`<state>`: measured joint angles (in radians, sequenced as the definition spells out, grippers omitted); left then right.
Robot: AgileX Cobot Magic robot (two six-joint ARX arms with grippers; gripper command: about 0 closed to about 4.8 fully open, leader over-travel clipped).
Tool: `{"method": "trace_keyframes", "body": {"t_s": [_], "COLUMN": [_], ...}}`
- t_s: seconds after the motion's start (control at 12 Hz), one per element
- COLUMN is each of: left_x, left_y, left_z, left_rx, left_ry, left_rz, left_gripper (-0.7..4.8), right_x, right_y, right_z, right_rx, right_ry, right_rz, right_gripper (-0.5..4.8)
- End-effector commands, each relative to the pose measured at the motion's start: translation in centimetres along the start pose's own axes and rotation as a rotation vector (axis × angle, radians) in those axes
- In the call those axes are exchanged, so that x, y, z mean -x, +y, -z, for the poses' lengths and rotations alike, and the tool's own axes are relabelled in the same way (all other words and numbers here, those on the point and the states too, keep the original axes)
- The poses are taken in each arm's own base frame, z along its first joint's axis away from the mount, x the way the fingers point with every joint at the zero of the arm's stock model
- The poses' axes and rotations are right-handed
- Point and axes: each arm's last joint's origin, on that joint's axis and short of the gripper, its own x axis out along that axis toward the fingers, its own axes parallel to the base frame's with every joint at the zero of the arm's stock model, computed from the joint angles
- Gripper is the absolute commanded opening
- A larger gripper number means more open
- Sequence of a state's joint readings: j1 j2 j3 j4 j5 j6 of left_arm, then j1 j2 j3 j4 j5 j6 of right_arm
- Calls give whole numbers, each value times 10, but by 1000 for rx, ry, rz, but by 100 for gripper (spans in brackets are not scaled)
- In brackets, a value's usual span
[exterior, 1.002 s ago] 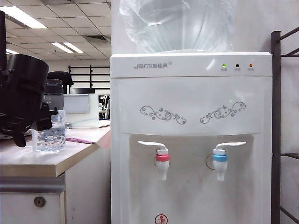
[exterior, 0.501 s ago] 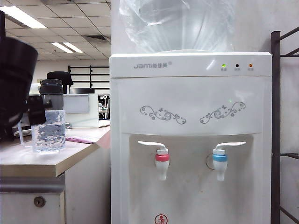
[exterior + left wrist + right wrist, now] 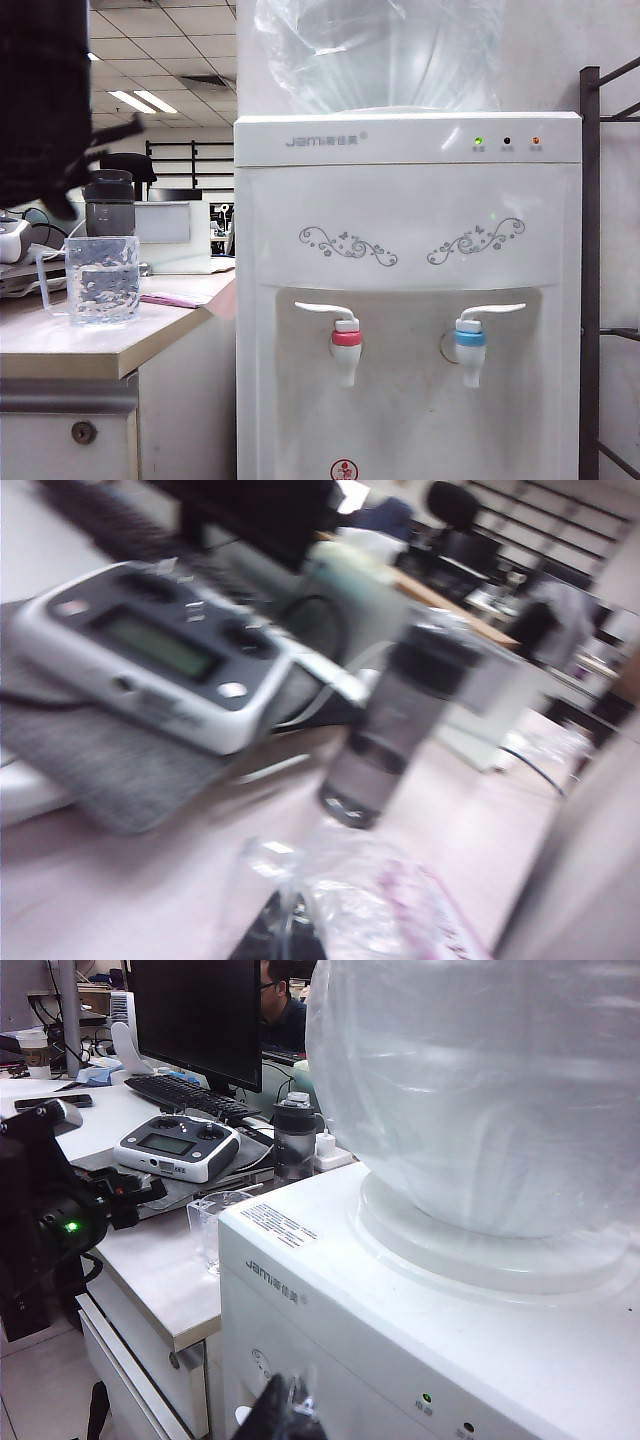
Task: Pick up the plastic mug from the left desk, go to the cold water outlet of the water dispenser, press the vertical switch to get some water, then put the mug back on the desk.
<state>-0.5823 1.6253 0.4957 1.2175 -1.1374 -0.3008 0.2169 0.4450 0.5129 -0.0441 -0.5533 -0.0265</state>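
The clear plastic mug (image 3: 102, 280) stands on the left desk (image 3: 60, 350) with water in it, and nothing holds it. My left gripper (image 3: 285, 935) is shut and empty; its blurred dark arm (image 3: 45, 100) hangs above the mug, apart from it. From the left wrist the mug (image 3: 350, 910) shows just beside the fingertips. The water dispenser (image 3: 410, 250) has its cold water outlet (image 3: 470, 350) and vertical switch (image 3: 492, 311) at the lower right, untouched. My right gripper (image 3: 285, 1410) is shut and empty, high up by the dispenser's front top edge.
A smoky-grey bottle (image 3: 108, 205) stands behind the mug. A grey remote controller (image 3: 175, 1147), a keyboard and a monitor lie further back on the desk. The red-collared tap (image 3: 346, 352) is left of the blue one. A dark metal rack (image 3: 592, 270) flanks the dispenser's right side.
The left arm has lifted up and away from the mug toward the upper left. The mug stays on the desk, its handle now uncovered. The right arm has not moved.
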Motion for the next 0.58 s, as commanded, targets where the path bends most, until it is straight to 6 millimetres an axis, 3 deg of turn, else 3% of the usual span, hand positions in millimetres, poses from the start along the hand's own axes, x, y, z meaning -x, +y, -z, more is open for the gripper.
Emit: {"method": "trace_keyframes", "body": {"t_s": [0.08,0.17,0.25,0.42,0.58], "left_x": [8,10,12,18,26], "left_y": [-11,-17,-20,-22,-20], "left_z": [-12,-21,-26,-41,-77], "left_rx": [-48,-61,-54,-48,-64], "left_ry": [-41,-80,-88,-124,-229], "left_rz": [175,363,435,473,526], "left_gripper": [3,3,3,3,3], "right_x": [0,0,0,0,0], "right_y": [0,0,0,0,0], "right_z": [-2,-2,-2,-2,-2], "right_rx": [8,8,7,7,8], "right_ry": [-13,-13,-12,-13,-12], "right_rz": [-3,-3,-3,-4,-4], "right_gripper": [-1,-1,-1,-1,-1]}}
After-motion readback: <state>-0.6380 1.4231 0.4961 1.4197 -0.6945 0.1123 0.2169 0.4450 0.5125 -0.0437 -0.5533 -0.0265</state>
